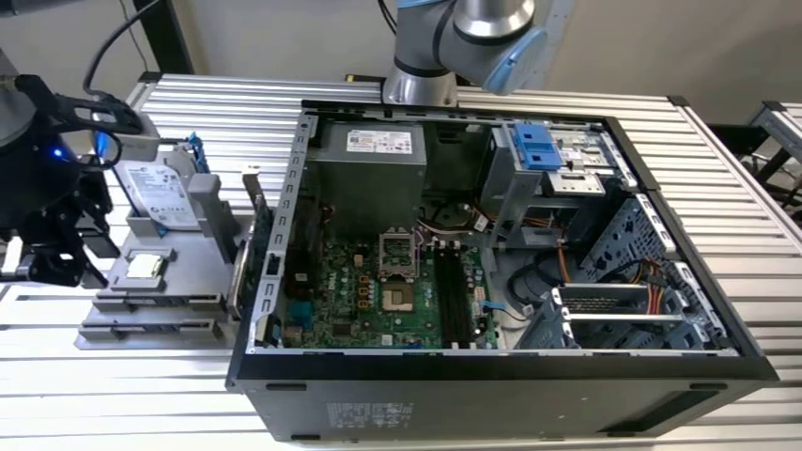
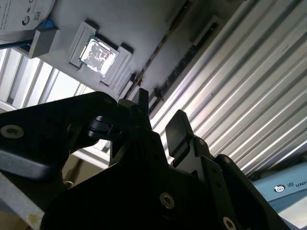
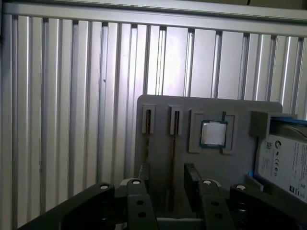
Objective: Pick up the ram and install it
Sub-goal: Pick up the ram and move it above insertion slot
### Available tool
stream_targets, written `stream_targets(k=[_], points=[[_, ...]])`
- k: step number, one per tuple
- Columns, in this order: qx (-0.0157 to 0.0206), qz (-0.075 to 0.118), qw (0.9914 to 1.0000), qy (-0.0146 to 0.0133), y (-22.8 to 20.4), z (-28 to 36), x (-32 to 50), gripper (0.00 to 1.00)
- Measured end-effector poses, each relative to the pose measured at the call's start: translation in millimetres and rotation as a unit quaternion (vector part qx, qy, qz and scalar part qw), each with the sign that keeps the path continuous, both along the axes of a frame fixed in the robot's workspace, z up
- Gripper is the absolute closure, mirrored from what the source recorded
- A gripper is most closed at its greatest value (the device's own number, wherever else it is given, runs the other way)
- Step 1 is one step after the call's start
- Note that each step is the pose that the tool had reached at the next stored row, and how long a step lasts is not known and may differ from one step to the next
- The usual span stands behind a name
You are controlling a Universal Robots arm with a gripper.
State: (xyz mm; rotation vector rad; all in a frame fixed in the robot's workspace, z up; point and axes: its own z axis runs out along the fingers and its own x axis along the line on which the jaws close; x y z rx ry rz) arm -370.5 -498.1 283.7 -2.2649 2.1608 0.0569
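The ram [image 3: 171, 163] stands on edge in a groove of the grey holder [image 3: 240, 108], in the groove nearer the CPU [image 3: 213, 133], and shows in both wrist views as a thin dark strip. The gripper [image 3: 168, 173] hangs over that end of the holder with its jaws apart and nothing in them. In the first wrist view the strip runs into the gap between the two fingers [image 3: 193, 179], closer to one than the other. The tips are not yet down beside the ram but still above it. The hard drive [image 3: 283, 163] sits past the CPU, clear of the fingers. In the exterior view the holder lies on the ribbed table [image 1: 701, 132], just beside the open case [image 1: 501, 381] on the exterior view's left. The black slots [image 1: 454, 296] on the board inside the case look empty, so nothing is installed yet. I judge the step in hand to be lining up for the pick. A sound grasp calls for the fingers to straddle the thin edge squarely, close on the flat faces rather than the chips' corners, and draw the ram straight out of its groove without twisting it or nudging the CPU next to it.
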Motion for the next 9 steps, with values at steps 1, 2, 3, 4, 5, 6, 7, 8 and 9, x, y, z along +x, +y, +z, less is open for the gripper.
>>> stream_targets(k=[1, 2, 3, 4, 5, 6, 7, 8, 9], points=[[0.0, 0.0, 1.0, 0.0, 0.0, -1.6, 0.0, 0.0], [0.0001, 0.0, 1.0, -0.0001, 0.0, -3.2, 0.0, 0.0], [0.0001, 0.0, 1.0, -0.0001, 0.0, -4.8, 0.0, 0.0], [0.0, 0.0, 1.0, 0.0, 0.0, -6.5, 0.0, 0.0], [0.0, 0.0, 1.0, 0.0, 0.0, -8.0, 0.0, 0.0], [0.0, -0.001, 1.0, 0.0, -0.1, -9.7, 0.0, 0.0], [0.0, -0.001, 1.0, 0.0, -0.2, -11.5, 0.1, 0.0], [0.0, -0.001, 1.0, 0.0, -0.4, -13.3, 0.2, 0.0], [0.0, -0.001, 1.0, 0.0, -0.6, -15.2, 0.4, 0.0]])
